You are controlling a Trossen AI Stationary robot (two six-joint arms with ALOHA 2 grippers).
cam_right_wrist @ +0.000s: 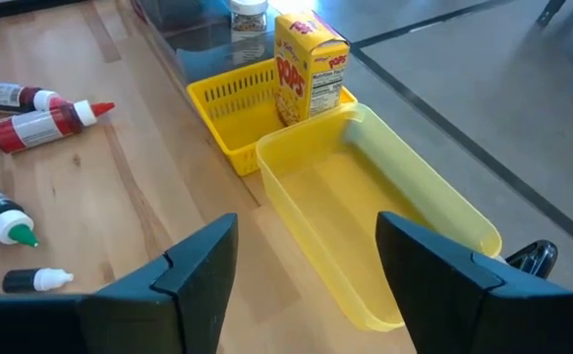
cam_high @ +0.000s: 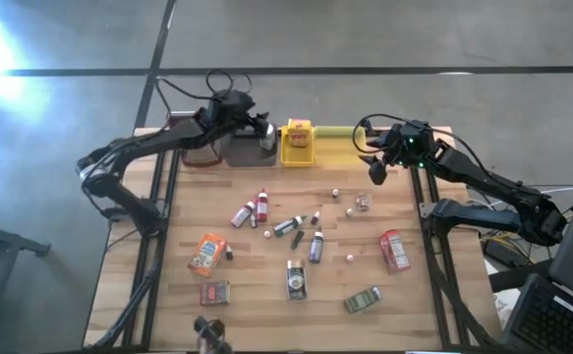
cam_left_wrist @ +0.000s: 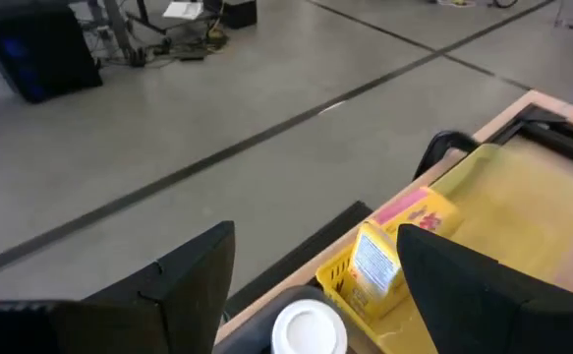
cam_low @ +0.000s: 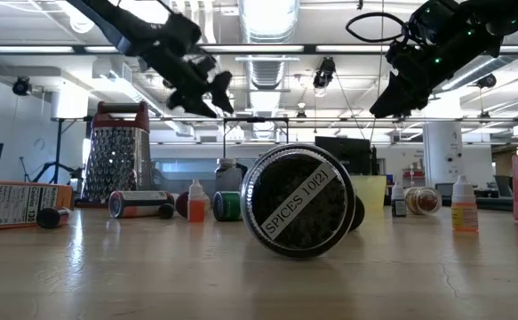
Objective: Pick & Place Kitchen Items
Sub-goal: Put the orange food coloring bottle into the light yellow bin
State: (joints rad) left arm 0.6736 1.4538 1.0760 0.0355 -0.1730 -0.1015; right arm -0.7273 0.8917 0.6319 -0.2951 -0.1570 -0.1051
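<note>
The kitchen items lie scattered mid-table: small bottles (cam_high: 252, 209), an orange packet (cam_high: 207, 253), a red packet (cam_high: 395, 249), tins (cam_high: 296, 278) and a spice jar on its side (cam_low: 298, 213). My left gripper (cam_high: 266, 128) hangs open above the far edge, over a white-capped jar (cam_left_wrist: 309, 329) that stands in the grey tray (cam_high: 229, 149). A yellow box (cam_right_wrist: 311, 59) stands upright in the yellow basket (cam_high: 298, 146). My right gripper (cam_high: 376, 172) hovers open near the yellow-green tray (cam_right_wrist: 384, 216), with nothing between its fingers.
The three trays line the table's far edge. A metal grater (cam_low: 116, 164) stands at the left in the low view. Bare wood lies between the scattered items and the trays. Cables and equipment sit beyond the table's right edge (cam_high: 551, 285).
</note>
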